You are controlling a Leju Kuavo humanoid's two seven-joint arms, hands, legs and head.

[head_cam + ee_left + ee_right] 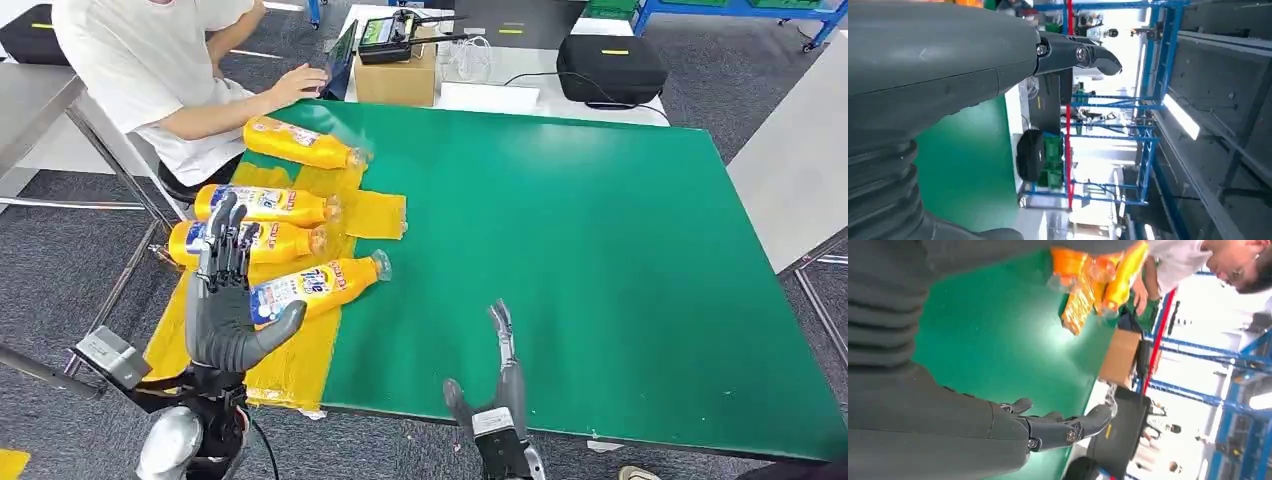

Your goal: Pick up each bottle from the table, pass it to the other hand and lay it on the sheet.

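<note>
Left robot hand nearest, lower left of head view, raised upright, palm facing right, fingers spread wide and straight, holding nothing. Overlaps the label end of the nearest bottle from the camera's line of sight; contact cannot be told. Fingertips reach up across the third bottle.

Right robot hand at bottom centre, edge-on, fingers straight and pointing up-frame over the green bench, thumb off to the left, nothing held. Well apart from all bottles, to their right. Same hand seen in right wrist view with fingers extended over green surface, orange bottles far off at upper frame.

Four orange bottles with blue-white labels lying on their sides at left of head view, caps pointing right. Nearest bottle tilted, cap up-right, lying on the yellow sheet. Third bottle and second bottle stacked row-wise above it, roughly parallel, on the sheet. Farthest bottle at upper left, angled down to the right, partly on the green, just beside a seated person's arm.

Sheet crinkled, running along left bench edge down to the front corner.

Cardboard box and black case on a white table at top of frame.
</note>
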